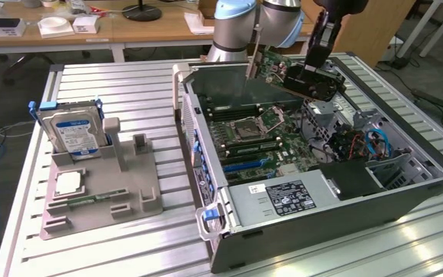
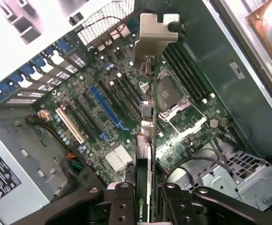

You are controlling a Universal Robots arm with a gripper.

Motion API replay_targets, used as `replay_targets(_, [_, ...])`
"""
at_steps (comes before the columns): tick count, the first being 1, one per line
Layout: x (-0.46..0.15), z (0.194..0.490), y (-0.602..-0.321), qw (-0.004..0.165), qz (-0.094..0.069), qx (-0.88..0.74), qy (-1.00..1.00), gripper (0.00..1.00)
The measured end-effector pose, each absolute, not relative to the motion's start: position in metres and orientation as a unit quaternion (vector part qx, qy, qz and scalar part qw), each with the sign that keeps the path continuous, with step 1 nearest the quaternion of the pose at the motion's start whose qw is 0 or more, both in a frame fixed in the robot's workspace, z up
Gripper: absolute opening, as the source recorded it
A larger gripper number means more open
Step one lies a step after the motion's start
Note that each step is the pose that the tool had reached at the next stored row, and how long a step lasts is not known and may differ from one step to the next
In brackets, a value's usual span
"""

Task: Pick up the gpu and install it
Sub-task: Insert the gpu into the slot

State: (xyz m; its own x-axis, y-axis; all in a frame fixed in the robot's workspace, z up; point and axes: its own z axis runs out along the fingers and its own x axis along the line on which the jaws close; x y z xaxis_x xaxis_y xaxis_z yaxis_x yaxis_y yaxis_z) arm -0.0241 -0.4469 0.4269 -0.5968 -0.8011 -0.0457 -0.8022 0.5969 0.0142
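The gpu (image 1: 283,72), a green card with a dark round fan and a silver bracket at one end, hangs in the air above the open computer case (image 1: 406,202), over its far end. My gripper (image 1: 308,78) is shut on the card near the fan. In the wrist view the gpu (image 2: 144,154) is seen edge-on between my black fingers (image 2: 121,206), its silver bracket (image 2: 152,35) pointing away, above the motherboard (image 2: 126,112). The long blue slot (image 2: 105,110) lies beside the card's edge, well below it.
On the exterior view's left a grey holder (image 1: 102,193) stands on the slatted table, carrying a silver hard drive (image 1: 71,133) with a blue-white label, a processor chip (image 1: 67,183) and a green memory stick (image 1: 90,200). Inside the case sit a power supply (image 1: 283,199) and blue cables (image 1: 379,144).
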Motion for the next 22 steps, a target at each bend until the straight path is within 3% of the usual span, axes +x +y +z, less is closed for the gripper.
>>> replay_targets(22, [-0.0242, 0.4215, -0.4477, 0.022, 0.015, -0.585, 0.811, 0.26])
